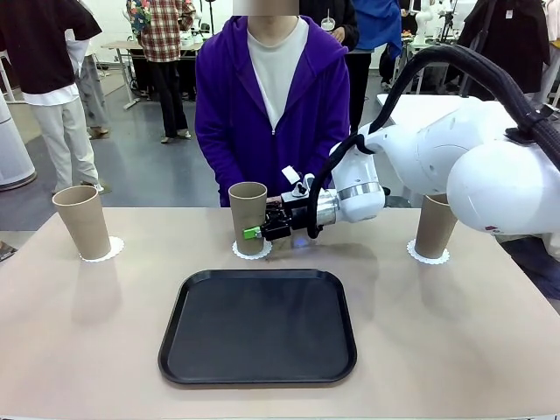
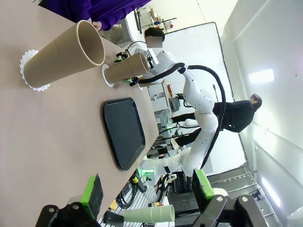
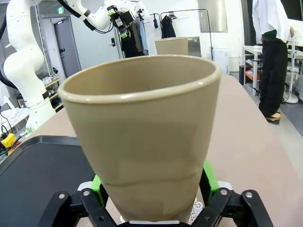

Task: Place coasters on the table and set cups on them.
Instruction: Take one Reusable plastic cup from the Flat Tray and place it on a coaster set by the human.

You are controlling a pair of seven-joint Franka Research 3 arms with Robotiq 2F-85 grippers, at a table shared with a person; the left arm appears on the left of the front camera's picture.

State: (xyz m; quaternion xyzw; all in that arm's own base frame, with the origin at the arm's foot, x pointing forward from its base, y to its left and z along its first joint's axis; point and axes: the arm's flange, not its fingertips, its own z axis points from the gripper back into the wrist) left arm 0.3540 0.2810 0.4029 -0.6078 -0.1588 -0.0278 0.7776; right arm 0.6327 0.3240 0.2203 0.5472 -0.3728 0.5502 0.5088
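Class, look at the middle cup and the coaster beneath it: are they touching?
Touching. In the front view the middle cup stands upright with its base on the coaster, whose lacy edge shows around it.

No legible text, labels, brands or numbers in any view, small green sign (image 3: 60, 10) above a background door in the right wrist view, its characters too small to read

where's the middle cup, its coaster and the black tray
middle cup (image 1: 247, 203), front view, on its upper wall
coaster (image 1: 238, 252), front view, on its lacy left edge
black tray (image 1: 258, 328), front view, on its bare floor
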